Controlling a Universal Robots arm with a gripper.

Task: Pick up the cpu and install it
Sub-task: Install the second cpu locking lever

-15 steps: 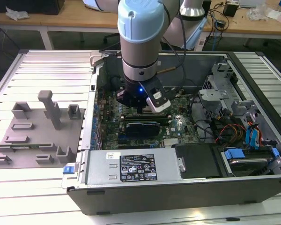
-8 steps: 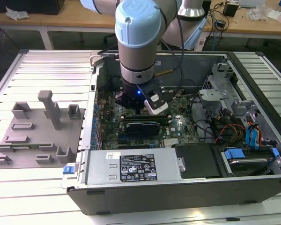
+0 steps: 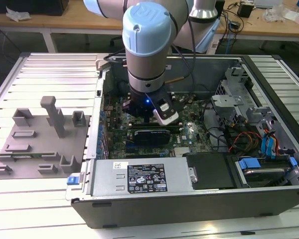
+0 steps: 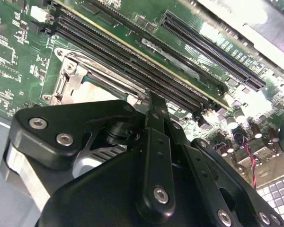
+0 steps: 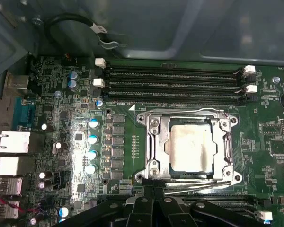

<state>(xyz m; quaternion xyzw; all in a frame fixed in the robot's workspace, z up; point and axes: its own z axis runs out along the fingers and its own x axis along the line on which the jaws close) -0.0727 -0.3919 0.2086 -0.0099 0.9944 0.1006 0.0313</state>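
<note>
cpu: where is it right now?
In the first wrist view the cpu sits inside the metal-framed socket on the motherboard, beside the memory slots, with the gripper at the socket's edge.

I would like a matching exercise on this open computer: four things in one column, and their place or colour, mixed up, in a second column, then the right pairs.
1. cpu
2. memory slots
3. grey fixture
4. gripper

A. long, black, with white clips
B. outside the case, toward the exterior view's left
C. pale silver, within the metal socket frame
D. black, above the motherboard, at the socket's edge

Pairs: 1-C, 2-A, 3-B, 4-D
</note>
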